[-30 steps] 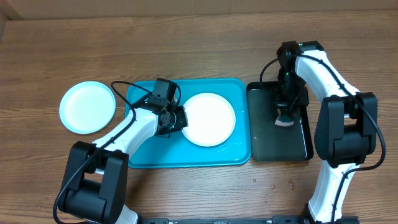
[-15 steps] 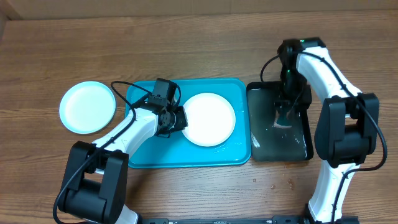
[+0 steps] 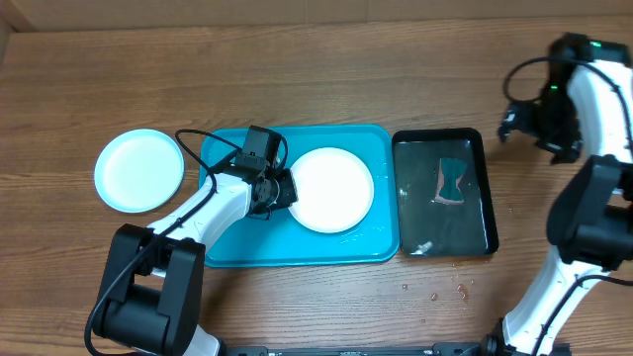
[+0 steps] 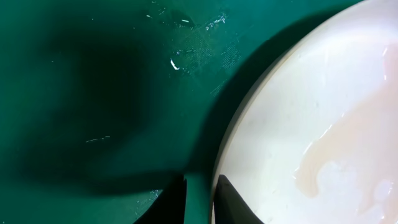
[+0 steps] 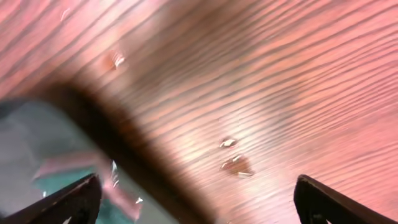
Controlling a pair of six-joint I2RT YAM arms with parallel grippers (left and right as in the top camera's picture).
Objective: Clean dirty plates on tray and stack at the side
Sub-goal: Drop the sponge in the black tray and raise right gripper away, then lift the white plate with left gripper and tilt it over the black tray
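Wooden table (image 3: 297,69) holds one light-blue plate (image 3: 138,170), one white plate (image 3: 332,189) (on turquoise tray (image 3: 229,237)).

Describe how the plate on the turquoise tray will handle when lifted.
The plate looks like thin shallow plastic: probably light and stiff. A wet film on it suggests a slippery rim. Lying flat on the tray, it would likely slide, not tip.

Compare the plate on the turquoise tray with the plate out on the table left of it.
Place: the tray plate lies in the turquoise tray; the table plate sits on the wooden table. Colour: tray plate white, table plate light blue at the rim. State: tray plate has a wet pale film and the left end effector at its rim; table plate looks clean, the tray and left arm near it. Both round, shallow, similar size.
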